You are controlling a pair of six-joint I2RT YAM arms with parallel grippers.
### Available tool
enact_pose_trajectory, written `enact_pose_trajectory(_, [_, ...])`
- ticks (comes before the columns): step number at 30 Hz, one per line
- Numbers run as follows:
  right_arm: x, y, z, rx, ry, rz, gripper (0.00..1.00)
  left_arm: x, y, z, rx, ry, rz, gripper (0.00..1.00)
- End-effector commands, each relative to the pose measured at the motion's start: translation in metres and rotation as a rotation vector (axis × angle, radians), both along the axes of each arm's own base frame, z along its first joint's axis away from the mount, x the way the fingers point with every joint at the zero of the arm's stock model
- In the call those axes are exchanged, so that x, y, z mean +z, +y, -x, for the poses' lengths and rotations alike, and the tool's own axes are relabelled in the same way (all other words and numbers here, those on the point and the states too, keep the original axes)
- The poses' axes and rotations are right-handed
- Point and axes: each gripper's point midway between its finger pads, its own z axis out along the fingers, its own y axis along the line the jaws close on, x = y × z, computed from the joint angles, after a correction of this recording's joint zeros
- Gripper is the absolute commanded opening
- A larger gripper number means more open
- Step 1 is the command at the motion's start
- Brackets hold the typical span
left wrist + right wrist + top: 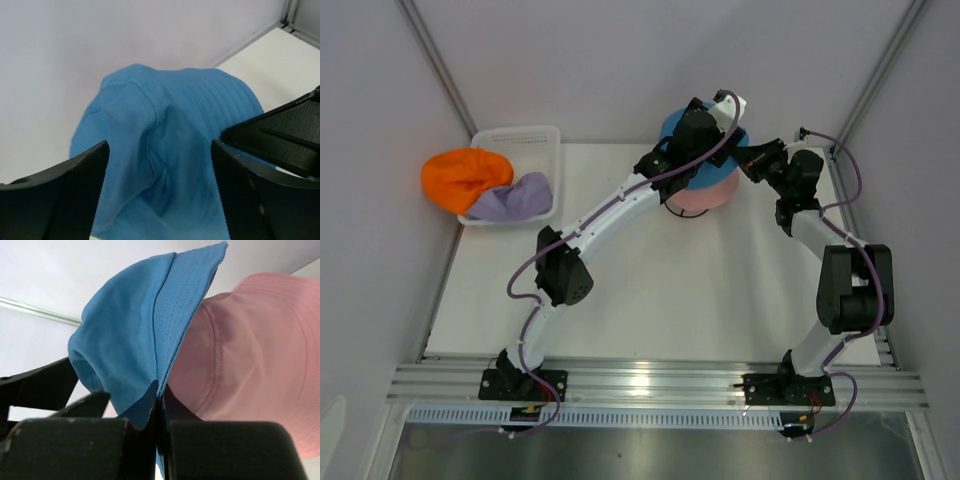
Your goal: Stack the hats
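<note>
A blue hat (pixel 669 126) lies over a pink hat (pixel 705 195) at the back of the table. My left gripper (pixel 705 138) hovers over the blue crown (pixel 170 115); it is open (pixel 160 165), one finger on each side of the creased cloth and nothing pinched. My right gripper (pixel 752 160) comes in from the right and is shut (pixel 160 396) on the blue hat's brim (pixel 135 330), with the pink hat (pixel 250 360) just behind it. An orange hat (pixel 465 178) and a lavender hat (pixel 515 198) lie in the basket at the left.
The white mesh basket (pixel 535 135) stands at the back left by the wall. A black wire stand (pixel 672 209) shows under the pink hat. Walls close in behind and on both sides. An aluminium rail (pixel 650 380) runs along the near edge.
</note>
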Motion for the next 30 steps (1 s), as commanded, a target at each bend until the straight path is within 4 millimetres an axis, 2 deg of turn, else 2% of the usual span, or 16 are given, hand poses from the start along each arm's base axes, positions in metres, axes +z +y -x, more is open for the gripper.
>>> enact_pose_trajectory(1, [0.027,-0.014,0.004,-0.024,-0.081,0.002,0.0,0.047,0.017,0.017,0.04,0.028,0.189,0.87])
enact_pose_trajectory(5, [0.016,-0.024,0.001,-0.022,-0.066,-0.026,0.0,0.066,0.062,0.017,0.155,0.138,0.367,0.98])
enact_pose_trajectory(6, [0.015,-0.024,0.002,-0.018,-0.069,-0.029,0.0,0.069,0.087,0.015,0.196,0.169,0.409,0.98])
enact_pose_trajectory(8, [0.004,-0.028,0.0,-0.019,-0.05,-0.036,0.0,0.035,0.104,0.019,0.241,0.345,0.504,0.98])
enact_pose_trajectory(9, [0.003,-0.028,0.0,-0.015,-0.055,-0.037,0.0,0.053,0.13,0.021,0.272,0.375,0.634,0.98])
enact_pose_trajectory(11, [-0.008,-0.031,-0.002,-0.017,-0.037,-0.031,0.0,0.07,0.138,0.025,0.204,0.387,0.751,0.95])
enact_pose_trajectory(12, [-0.013,-0.031,-0.001,-0.006,-0.029,-0.027,0.0,0.019,0.151,0.023,0.271,0.478,0.754,0.94])
enact_pose_trajectory(13, [-0.021,-0.031,-0.003,0.0,-0.015,-0.025,0.0,0.044,0.156,0.025,0.222,0.427,0.824,0.92])
enact_pose_trajectory(17, [-0.037,-0.029,-0.003,0.022,0.011,-0.028,0.0,0.002,0.149,0.027,0.176,0.571,0.887,0.92])
enact_pose_trajectory(19, [-0.047,-0.028,-0.001,0.024,0.03,-0.038,0.0,0.003,0.138,0.023,0.138,0.609,0.985,0.93])
enact_pose_trajectory(20, [-0.05,-0.028,-0.001,0.022,0.028,-0.042,0.0,-0.022,0.128,0.024,0.116,0.682,0.998,0.93])
enact_pose_trajectory(22, [-0.057,-0.026,0.002,0.025,0.044,-0.059,0.0,-0.022,0.117,0.017,0.094,0.717,1.104,0.9])
enact_pose_trajectory(23, [-0.059,-0.025,0.002,0.027,0.045,-0.062,0.0,-0.049,0.113,0.013,0.12,0.764,1.115,0.89])
enact_pose_trajectory(25, [-0.064,-0.023,0.003,0.031,0.052,-0.061,0.0,-0.053,0.107,0.007,0.111,0.778,1.218,0.88])
enact_pose_trajectory(26, [-0.064,-0.022,0.003,0.034,0.051,-0.062,0.0,-0.075,0.109,0.009,0.137,0.804,1.23,0.88])
enact_pose_trajectory(30, [-0.069,-0.02,0.003,0.043,0.059,-0.059,0.0,-0.086,0.108,0.002,0.142,0.78,1.277,0.88])
